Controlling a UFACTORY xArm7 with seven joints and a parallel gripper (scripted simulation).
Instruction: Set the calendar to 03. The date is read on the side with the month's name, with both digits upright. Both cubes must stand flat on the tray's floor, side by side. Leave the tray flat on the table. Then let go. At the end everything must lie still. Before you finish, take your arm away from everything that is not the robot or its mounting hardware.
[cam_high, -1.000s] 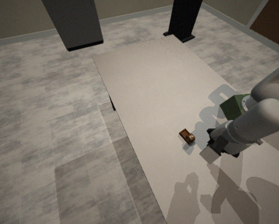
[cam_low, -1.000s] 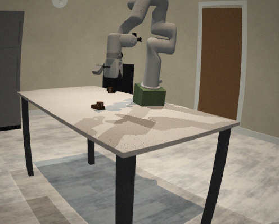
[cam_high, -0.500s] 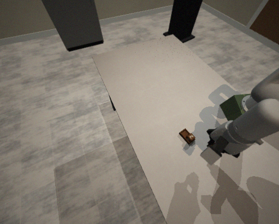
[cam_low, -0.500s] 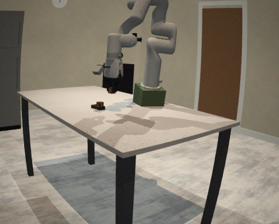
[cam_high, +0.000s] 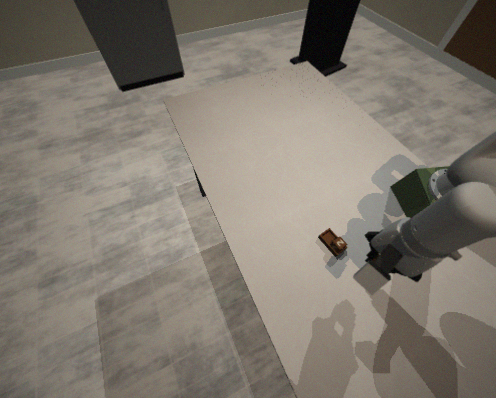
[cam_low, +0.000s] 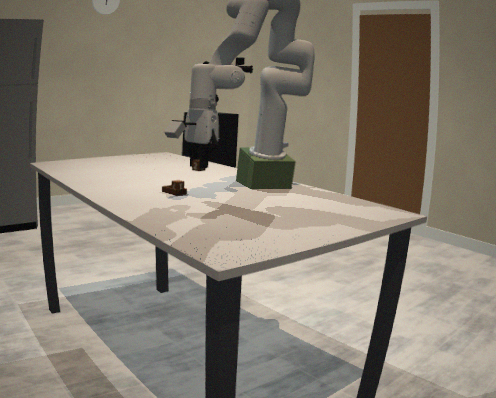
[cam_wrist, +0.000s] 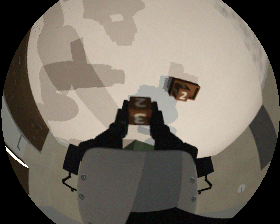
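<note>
The small brown tray (cam_high: 327, 235) (cam_low: 168, 190) (cam_wrist: 197, 91) lies on the table. A brown cube (cam_high: 340, 243) (cam_low: 178, 184) (cam_wrist: 183, 94) stands in one end of it and rises above the rim; a white 2 shows on it. Whether it is quite flat is too small to tell. The tray's other end is empty. My gripper (cam_low: 199, 164) (cam_wrist: 139, 108) is shut on a second brown cube (cam_low: 196, 164) (cam_wrist: 140, 104), held above the table beside the tray. In the wrist view this cube shows a 2 and a 3, both looking upside down. The arm hides it in the top view.
The arm's green base block (cam_high: 413, 192) (cam_low: 265, 173) stands at the table's edge behind the gripper. The white table (cam_high: 260, 145) (cam_low: 125, 170) carries shadows of the arm near the tray. A grey cabinet and a black stand are beyond the table.
</note>
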